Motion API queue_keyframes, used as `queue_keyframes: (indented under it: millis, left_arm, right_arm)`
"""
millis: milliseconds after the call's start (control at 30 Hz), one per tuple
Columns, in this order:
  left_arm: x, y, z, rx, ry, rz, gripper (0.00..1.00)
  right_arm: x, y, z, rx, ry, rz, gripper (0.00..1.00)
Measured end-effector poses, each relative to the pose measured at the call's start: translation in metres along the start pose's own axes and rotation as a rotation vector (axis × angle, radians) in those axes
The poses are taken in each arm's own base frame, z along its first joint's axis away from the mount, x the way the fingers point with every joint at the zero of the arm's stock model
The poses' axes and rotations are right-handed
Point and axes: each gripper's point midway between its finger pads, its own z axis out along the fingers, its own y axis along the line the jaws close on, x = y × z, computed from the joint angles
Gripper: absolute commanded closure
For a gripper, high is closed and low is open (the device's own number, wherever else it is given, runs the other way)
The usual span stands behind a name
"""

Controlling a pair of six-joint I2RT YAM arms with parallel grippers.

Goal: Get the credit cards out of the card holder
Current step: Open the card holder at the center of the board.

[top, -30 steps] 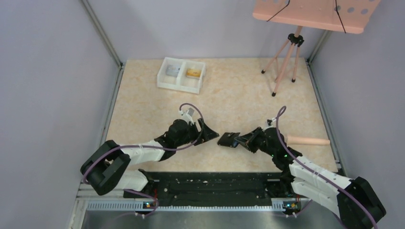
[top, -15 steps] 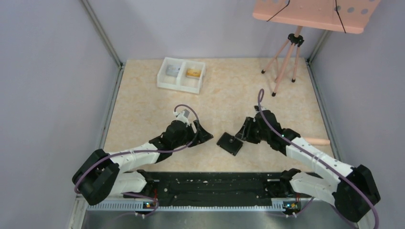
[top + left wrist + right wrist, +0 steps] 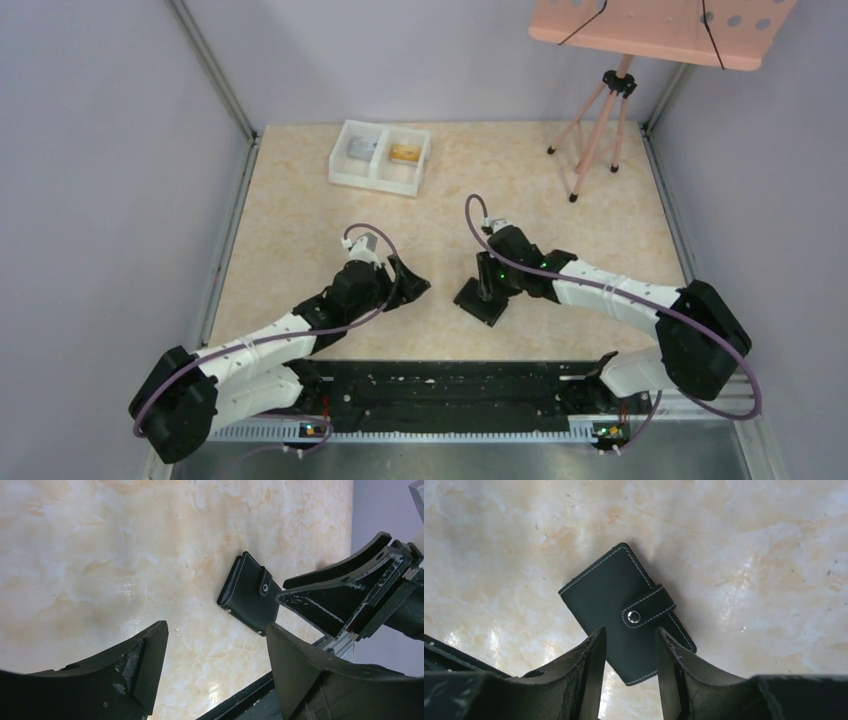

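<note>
The black card holder (image 3: 482,301) lies flat on the table, closed by a strap with a metal snap. It also shows in the left wrist view (image 3: 251,599) and the right wrist view (image 3: 616,597). My right gripper (image 3: 488,283) hovers right over it, open, its jaws apart above the holder's near end (image 3: 630,632). My left gripper (image 3: 416,283) is open and empty to the holder's left (image 3: 217,630). An orange-gold credit card (image 3: 405,153) lies in the white tray's right compartment. No card shows at the holder.
The white two-compartment tray (image 3: 372,178) stands at the back left, with a greyish item (image 3: 361,148) in its left compartment. A pink tripod stand (image 3: 598,125) is at the back right. The black rail (image 3: 450,385) runs along the near edge.
My right gripper let go of the holder, which now lies flat, then turned in place over it. My left gripper drew back slightly to the left.
</note>
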Motion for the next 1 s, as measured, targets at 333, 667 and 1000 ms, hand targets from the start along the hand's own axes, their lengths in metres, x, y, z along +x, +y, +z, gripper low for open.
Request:
queue_keyframes:
  millis: [333,667,1000]
  left_arm:
    - [-0.005,0.016,-0.007,-0.064,-0.042,0.006,0.22]
    - [-0.003,0.019,-0.007,-0.070,-0.040,0.007,0.24]
    - [0.005,0.017,-0.003,-0.050,0.000,0.006,0.25]
  right_arm:
    - [0.008,0.005,0.024,0.090,0.038,-0.135,0.64]
    - [0.000,0.001,0.030,0.171,0.010,-0.130,1.00]
    - [0.001,0.020,0.028,0.076,-0.026,0.031,1.00]
